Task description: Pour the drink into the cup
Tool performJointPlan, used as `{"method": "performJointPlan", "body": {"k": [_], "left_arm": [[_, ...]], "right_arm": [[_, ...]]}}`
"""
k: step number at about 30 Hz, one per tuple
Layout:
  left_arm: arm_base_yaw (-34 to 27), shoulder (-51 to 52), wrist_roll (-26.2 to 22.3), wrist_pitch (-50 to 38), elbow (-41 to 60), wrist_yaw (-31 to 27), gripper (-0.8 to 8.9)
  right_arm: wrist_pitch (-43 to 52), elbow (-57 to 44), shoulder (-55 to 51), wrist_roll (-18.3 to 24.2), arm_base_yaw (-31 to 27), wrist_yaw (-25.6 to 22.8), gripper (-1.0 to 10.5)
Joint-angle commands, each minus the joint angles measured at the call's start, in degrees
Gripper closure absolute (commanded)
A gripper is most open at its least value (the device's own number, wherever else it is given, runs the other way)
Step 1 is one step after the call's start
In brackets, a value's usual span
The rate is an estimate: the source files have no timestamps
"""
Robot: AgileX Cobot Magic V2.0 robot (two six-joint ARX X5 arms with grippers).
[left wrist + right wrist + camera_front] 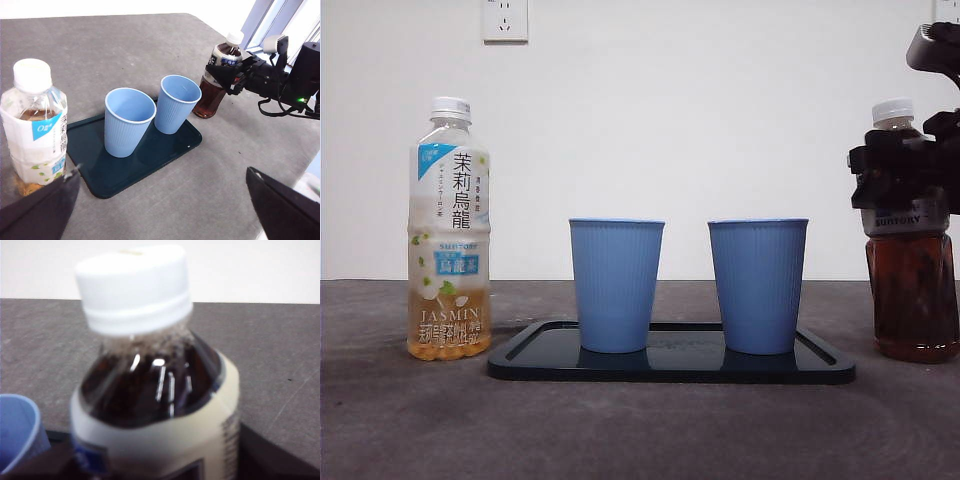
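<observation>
At table's far side, right gripper [905,180] opening around dark tea bottle [912,300], capped, upright, just beside tray [670,372]. On tray, two blue cups [616,285], empty. Left gripper [160,210] parted, near jasmine tea bottle [448,240].

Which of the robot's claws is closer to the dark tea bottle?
The right claw: it is at the dark tea bottle, around its upper part. The left claw hangs back near the jasmine bottle.

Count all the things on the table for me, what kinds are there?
Blue cups: 2, left blue cup and right blue cup
Bottles: 2, jasmine tea bottle and dark tea bottle
Black tray: 1
Total: 5
</observation>
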State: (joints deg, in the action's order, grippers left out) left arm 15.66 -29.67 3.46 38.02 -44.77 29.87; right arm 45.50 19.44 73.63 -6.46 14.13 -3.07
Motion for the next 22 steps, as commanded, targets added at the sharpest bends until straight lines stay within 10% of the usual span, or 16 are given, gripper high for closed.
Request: {"method": "performJointPlan", "body": {"k": [1,11,22], "left_arm": [[0.26,-0.31,-1.09,-0.33,-0.92,-0.15,2.84],[0.26,-0.39,-1.11,-0.31,-0.92,-0.15,2.84],[0.26,-2.05,-1.16,-0.17,-0.74,-0.59,2.93]], "right_arm": [[1.88,1.01,-0.13,-0.66,0.20,0.11,5.3],[-5.73,1.14,-4.72,-0.66,0.20,0.02,4.6],[-37.18,1.90,-27.82,-7.04,0.37,0.48,4.6]]}}
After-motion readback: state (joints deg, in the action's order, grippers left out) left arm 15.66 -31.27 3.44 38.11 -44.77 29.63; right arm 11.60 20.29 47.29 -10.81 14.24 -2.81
